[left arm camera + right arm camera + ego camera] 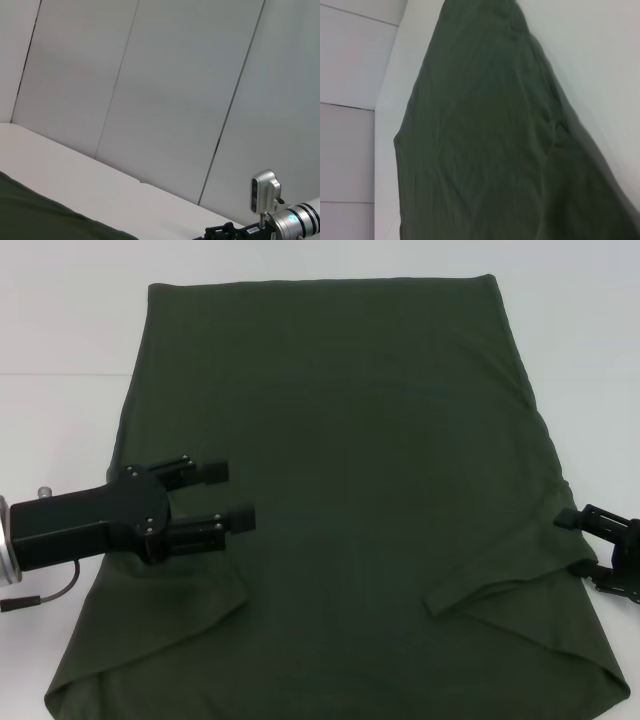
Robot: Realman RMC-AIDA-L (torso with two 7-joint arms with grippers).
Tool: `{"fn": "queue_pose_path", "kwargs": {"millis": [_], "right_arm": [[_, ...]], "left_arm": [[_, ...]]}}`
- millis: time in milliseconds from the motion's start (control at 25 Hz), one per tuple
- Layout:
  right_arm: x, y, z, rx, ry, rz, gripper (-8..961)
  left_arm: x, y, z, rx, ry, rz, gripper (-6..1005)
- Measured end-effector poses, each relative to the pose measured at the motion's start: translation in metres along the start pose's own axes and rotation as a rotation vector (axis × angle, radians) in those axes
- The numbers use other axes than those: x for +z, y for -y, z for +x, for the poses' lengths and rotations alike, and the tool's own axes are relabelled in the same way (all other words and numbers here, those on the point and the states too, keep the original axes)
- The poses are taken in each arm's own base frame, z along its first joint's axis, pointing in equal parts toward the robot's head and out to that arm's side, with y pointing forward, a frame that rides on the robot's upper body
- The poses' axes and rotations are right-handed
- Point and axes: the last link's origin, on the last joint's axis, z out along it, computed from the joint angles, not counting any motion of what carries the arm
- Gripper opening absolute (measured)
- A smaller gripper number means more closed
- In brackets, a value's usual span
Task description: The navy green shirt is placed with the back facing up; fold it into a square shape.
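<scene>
Shirt first: the navy green shirt lay spread flat across the white tabletop, its straight hem at the far edge and both sleeves turned inward over the body at the near end, so you had a long, tapered panel before you. Your left tool hovered over the shirt's left side, just above the folded-in left sleeve, its two black fingers spread apart and released, with nothing between them. Your right tool sat at the shirt's right edge, beside the folded right sleeve; it was open, not pinching the cloth there. Your right wrist view showed the shirt stretching away along the tabletop, lightly wrinkled near its edge.
</scene>
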Motion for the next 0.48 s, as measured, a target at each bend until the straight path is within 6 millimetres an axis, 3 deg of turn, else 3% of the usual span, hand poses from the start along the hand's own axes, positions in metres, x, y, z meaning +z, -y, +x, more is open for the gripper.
{"fn": "queue_pose_path", "kwargs": {"millis": [480], "right_arm": [[0.0078, -0.0054, 0.0027, -0.002, -0.012, -0.014, 925]], "left_arm": [[0.0004, 0.0012, 0.0003, 0.001, 0.001, 0.007, 842]]}}
